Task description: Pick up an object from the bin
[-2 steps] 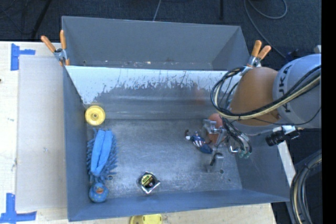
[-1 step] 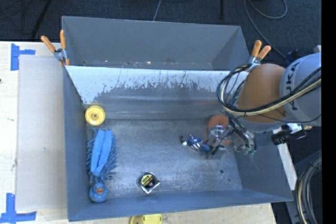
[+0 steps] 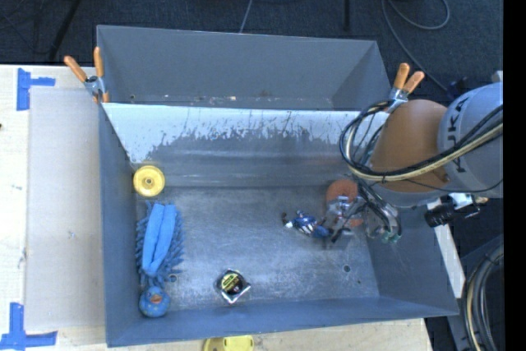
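My gripper (image 3: 340, 223) is low over the bin floor at the right side, under the arm's orange cover. A small blue and dark toy-like thing (image 3: 305, 224) lies on the floor right at the gripper's left side, touching it or nearly so. I cannot tell whether the gripper has hold of it. A brownish round thing (image 3: 340, 191) sits just behind the gripper, partly hidden by cables.
A yellow round disc (image 3: 149, 181) lies at the far left. Below it a long blue fringed duster (image 3: 159, 237) ends in a blue knob (image 3: 154, 303). A small black and yellow tape measure (image 3: 233, 285) rests near the front wall.
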{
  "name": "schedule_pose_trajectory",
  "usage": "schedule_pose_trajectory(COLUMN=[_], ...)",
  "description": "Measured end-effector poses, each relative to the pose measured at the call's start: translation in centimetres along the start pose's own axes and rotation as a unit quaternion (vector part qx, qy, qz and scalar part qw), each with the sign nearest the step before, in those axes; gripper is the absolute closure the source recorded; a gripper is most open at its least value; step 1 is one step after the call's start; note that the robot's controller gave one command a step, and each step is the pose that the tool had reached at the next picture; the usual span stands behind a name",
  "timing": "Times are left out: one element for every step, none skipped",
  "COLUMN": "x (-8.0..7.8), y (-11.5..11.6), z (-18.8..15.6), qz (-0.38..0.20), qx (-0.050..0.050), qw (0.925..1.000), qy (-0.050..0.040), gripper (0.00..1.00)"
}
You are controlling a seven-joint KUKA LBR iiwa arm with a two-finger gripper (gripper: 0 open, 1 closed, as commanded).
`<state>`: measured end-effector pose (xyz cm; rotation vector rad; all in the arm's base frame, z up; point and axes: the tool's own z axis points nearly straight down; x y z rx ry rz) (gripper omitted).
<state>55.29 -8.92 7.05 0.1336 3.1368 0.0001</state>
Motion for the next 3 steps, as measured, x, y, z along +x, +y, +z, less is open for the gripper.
schedule_pose_trajectory(x=[0.2, 0.0, 0.8], y=[0.3, 0.4, 0.3], z=[-1.1, -1.8, -14.1], qz=[-0.004, -0.006, -0.022], qx=[0.0, 0.0, 0.0], qw=[1.0, 1.0, 0.9998], qy=[0.0012, 0.0003, 0.0007], gripper=[1.0, 1.0, 1.0])
